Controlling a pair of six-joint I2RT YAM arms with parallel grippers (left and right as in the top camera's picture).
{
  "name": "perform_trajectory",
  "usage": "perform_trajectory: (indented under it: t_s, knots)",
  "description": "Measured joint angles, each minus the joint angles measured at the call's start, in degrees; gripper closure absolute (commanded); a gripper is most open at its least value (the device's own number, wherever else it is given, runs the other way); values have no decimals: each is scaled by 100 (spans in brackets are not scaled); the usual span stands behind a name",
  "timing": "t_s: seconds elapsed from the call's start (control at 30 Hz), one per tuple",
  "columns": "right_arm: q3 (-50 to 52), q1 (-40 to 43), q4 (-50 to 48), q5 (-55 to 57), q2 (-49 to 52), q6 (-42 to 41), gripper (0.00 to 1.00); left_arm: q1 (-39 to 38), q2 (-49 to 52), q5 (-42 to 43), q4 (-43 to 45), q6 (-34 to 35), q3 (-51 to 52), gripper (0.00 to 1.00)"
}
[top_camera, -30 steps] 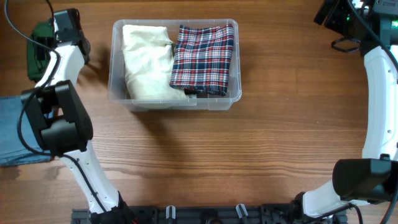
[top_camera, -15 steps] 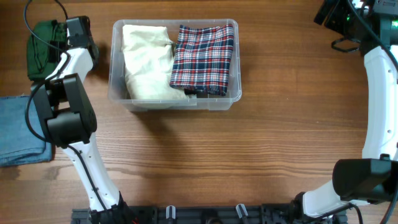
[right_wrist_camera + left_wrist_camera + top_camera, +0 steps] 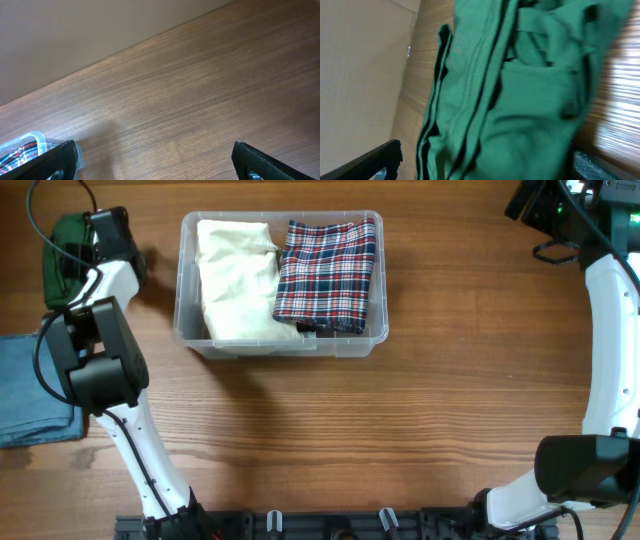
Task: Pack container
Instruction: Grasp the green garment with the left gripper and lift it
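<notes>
Container just right of left gripper; gripper over green cloth.

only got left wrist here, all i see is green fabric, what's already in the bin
Observer: The bin holds two folded pieces side by side, a cream cloth on the left and a plaid cloth on the right.
Operator: anything else left out
Observer: Folded denim lies at the left edge of the table, nearer the robot than the green garment.
Operator: where's the right gripper
Observer: The right gripper is open over bare wood, well to the right of the bin, holding nothing.
</notes>
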State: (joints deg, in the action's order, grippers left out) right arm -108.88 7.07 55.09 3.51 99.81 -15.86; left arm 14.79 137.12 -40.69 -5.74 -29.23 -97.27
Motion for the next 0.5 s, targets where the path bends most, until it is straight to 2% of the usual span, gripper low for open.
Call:
perform_trajectory:
  t_s: [0.27, 0.4, 0.47, 0.5]
  knots:
    - [0, 0, -2, 0, 0, 0, 0, 120, 166, -63, 297, -116, -101, 2]
    - [0, 0, -2, 0, 0, 0, 0, 120, 256, -131, 470, -173, -129, 11]
    - [0, 0, -2, 0, 0, 0, 0, 118, 304, -155, 557, -179, -138, 17]
    - [0, 0, -2, 0, 0, 0, 0, 118, 326, -157, 599, -175, -140, 23]
